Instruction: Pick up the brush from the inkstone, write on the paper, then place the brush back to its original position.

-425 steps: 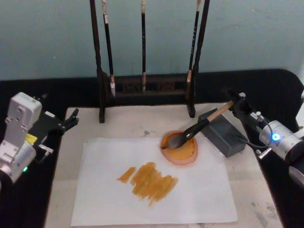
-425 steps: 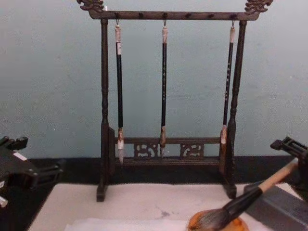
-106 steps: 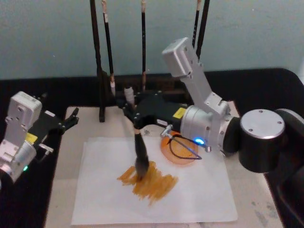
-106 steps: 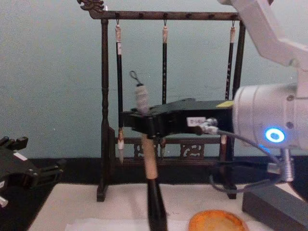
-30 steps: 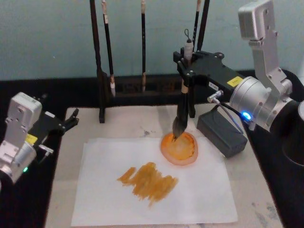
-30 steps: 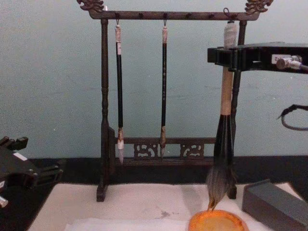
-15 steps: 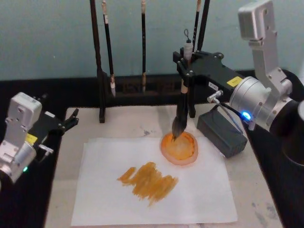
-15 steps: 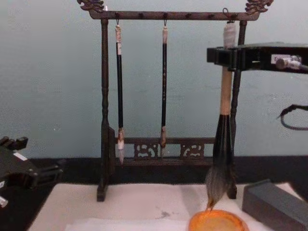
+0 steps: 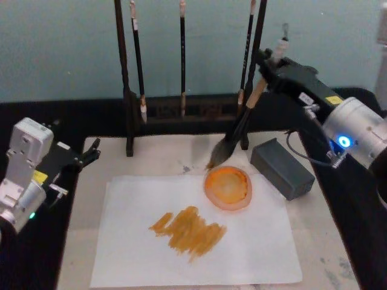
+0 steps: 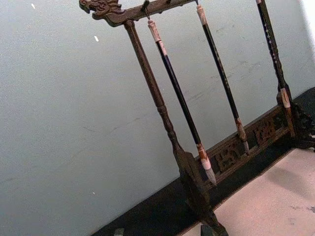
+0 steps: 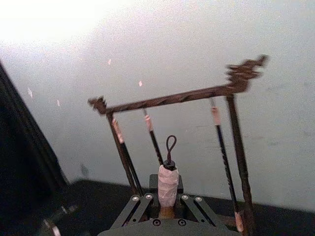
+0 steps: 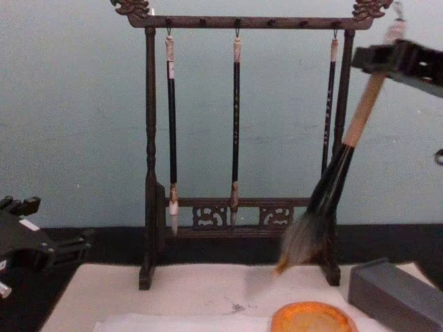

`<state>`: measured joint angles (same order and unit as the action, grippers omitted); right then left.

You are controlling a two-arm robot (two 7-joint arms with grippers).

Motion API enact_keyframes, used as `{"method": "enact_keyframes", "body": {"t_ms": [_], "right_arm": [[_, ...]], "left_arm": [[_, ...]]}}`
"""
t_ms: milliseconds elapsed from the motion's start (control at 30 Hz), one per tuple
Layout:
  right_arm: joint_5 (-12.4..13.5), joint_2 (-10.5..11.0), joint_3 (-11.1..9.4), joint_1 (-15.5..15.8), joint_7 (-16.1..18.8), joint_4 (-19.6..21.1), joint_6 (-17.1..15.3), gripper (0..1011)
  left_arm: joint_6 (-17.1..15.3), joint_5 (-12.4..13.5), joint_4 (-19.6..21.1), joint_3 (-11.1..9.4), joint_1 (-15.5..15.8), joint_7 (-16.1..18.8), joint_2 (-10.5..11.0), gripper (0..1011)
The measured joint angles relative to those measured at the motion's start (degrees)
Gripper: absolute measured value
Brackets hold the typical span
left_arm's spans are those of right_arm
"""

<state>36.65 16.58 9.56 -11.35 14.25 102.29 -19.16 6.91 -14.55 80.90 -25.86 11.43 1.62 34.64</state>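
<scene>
Tan brush point(image 9: 242, 124) slants down from right end effector point(image 9: 266, 63) toward inkstone point(image 9: 228, 187).

- The desk point(image 9: 78, 118) is black, and a cream mat point(image 9: 151, 158) covers its middle.
- A faint grey smudge point(image 9: 184, 168) marks the mat near its centre.
- The white paper point(image 9: 254, 241) lies flat on the near part of the mat and carries ochre strokes point(image 9: 188, 229).
- The orange inkstone point(image 9: 228, 187) sits across the paper's far edge, right of centre.
- A dark grey block point(image 9: 283, 168) rests on the mat just right of the inkstone.
- A dark wooden stand point(image 9: 181, 112) stands at the mat's far edge.
</scene>
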Motion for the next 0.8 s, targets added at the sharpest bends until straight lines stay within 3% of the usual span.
{"method": "enact_keyframes", "body": {"t_ms": [67, 100, 200, 333, 500, 800], "right_arm": [[2.41, -0.75, -1.31, 0.59, 0.18, -0.27, -0.11, 153], [5.33, -1.83, -2.91, 1.33, 0.31, -0.59, -0.4, 153], [10.17, -3.46, -5.29, 2.52, 0.33, -1.16, -1.06, 152], [14.67, -5.0, -7.42, 3.67, 0.05, -1.85, -1.79, 152], [17.43, -5.28, -8.32, 4.36, -0.96, -2.79, -2.5, 153], [19.23, -3.61, -7.96, 3.87, -2.87, -5.1, -4.96, 153]], "left_arm": [[0.0, 0.0, 0.0, 0.0, 0.0, 0.0, 0.0, 1010], [0.0, 0.0, 0.0, 0.0, 0.0, 0.0, 0.0, 1010], [0.0, 0.0, 0.0, 0.0, 0.0, 0.0, 0.0, 1010], [0.0, 0.0, 0.0, 0.0, 0.0, 0.0, 0.0, 1010], [0.0, 0.0, 0.0, 0.0, 0.0, 0.0, 0.0, 1010], [0.0, 0.0, 0.0, 0.0, 0.0, 0.0, 0.0, 1010]]}}
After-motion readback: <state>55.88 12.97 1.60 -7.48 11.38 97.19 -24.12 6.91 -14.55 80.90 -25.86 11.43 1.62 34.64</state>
